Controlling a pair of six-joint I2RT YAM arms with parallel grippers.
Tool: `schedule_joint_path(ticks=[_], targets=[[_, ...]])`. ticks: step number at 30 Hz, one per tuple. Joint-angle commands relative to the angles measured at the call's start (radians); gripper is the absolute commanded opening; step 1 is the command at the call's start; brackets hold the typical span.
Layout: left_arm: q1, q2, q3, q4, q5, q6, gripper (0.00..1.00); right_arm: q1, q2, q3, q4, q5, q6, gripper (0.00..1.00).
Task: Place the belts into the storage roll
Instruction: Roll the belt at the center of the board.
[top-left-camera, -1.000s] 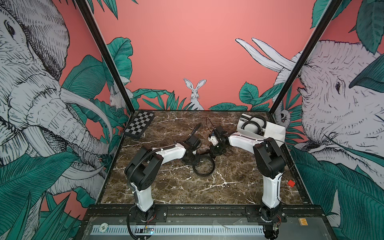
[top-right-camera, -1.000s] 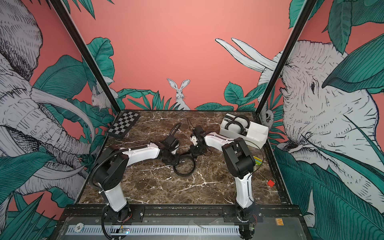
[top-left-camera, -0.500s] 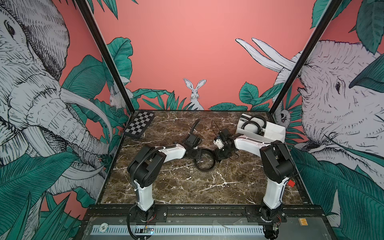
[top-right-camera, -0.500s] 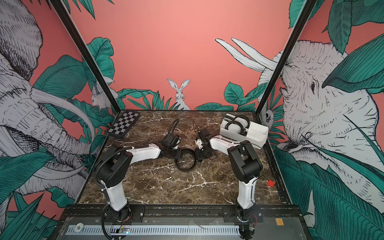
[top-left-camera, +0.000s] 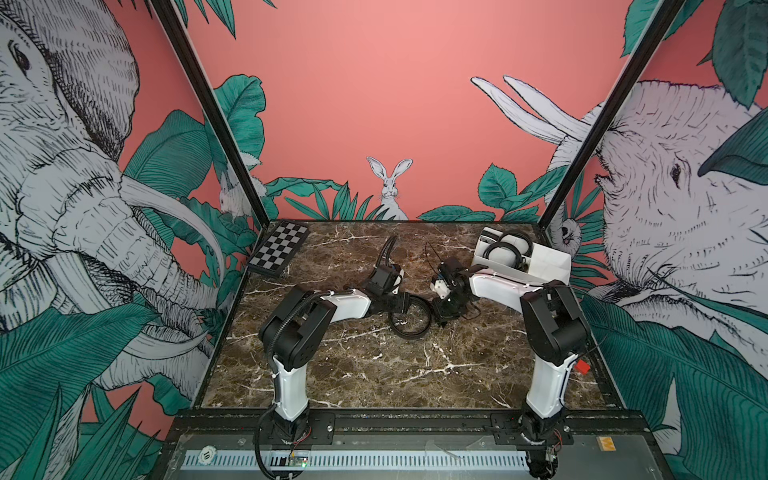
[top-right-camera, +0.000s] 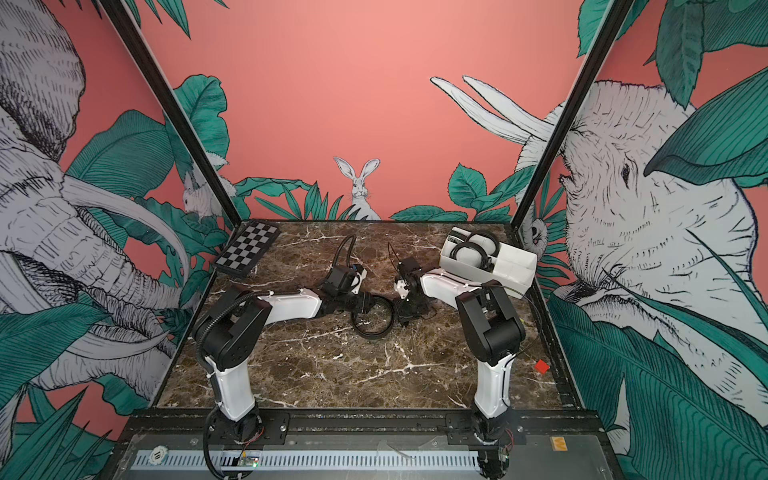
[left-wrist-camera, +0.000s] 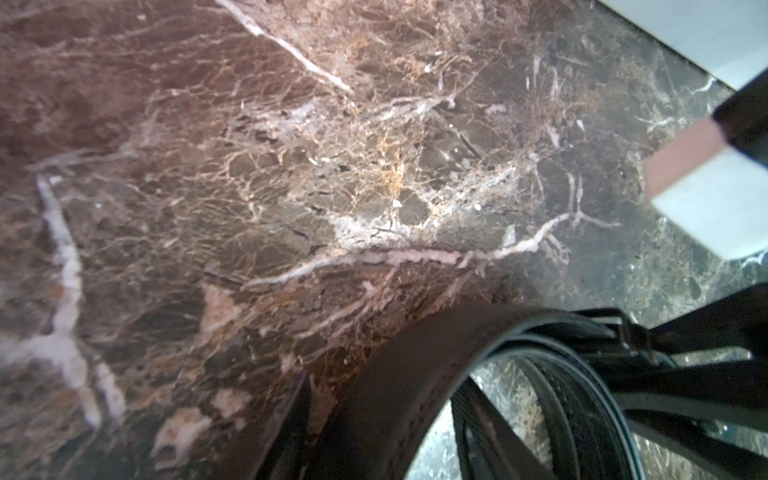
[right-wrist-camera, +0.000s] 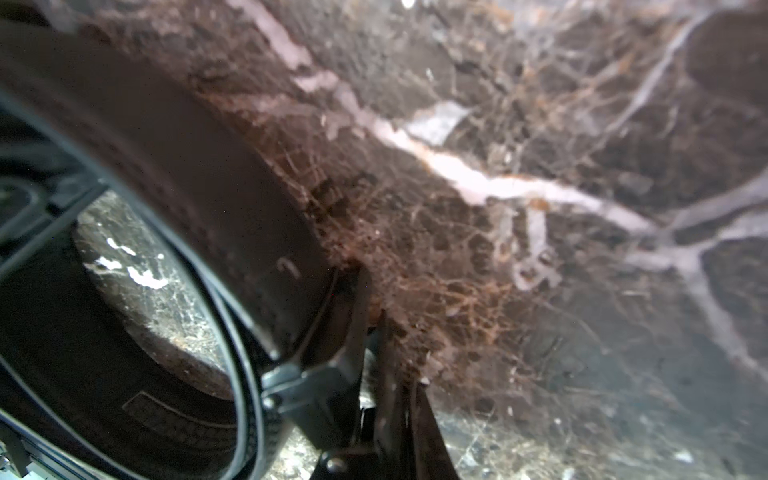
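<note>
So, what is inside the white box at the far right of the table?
Two coiled belts lie in the white box, at its far end. The nearer end looks empty, but the near wall hides part of its floor, so I cannot be sure.

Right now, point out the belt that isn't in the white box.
The coiled belt on the marble table, mid-scene; the other two belts sit coiled inside the box.
</note>
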Motion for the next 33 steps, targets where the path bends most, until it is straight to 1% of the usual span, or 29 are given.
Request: schedule_joint_path(ticks=[1, 3, 8, 15, 21, 24, 33], targets=[[-0.001, 0.202, -0.139, -0.646, -0.073, -0.032, 0.57, -0.001, 0.037, 0.009, -0.097, 0.061, -0.019, 0.0], [-0.001, 0.222, -0.138, -0.652, -0.084, -0.047, 0.55, -0.004, 0.04, 0.014, -0.105, 0.07, -0.019, 0.0], [-0.001, 0.286, -0.165, -0.601, -0.057, -0.092, 0.54, -0.026, 0.019, -0.017, -0.112, 0.085, 0.005, 0.0], [0.002, 0.322, -0.16, -0.593, -0.088, -0.104, 0.5, -0.05, -0.026, -0.098, -0.104, 0.078, 0.013, 0.0], [0.003, 0.363, -0.142, -0.608, -0.132, -0.114, 0.5, -0.07, -0.076, -0.155, -0.089, 0.083, 0.028, 0.0], [0.002, 0.375, -0.139, -0.608, -0.138, -0.123, 0.47, -0.074, -0.082, -0.172, -0.091, 0.077, 0.03, 0.0], [0.004, 0.438, -0.133, -0.592, -0.149, -0.125, 0.47, -0.088, -0.15, -0.279, -0.077, 0.078, 0.057, 0.0]])
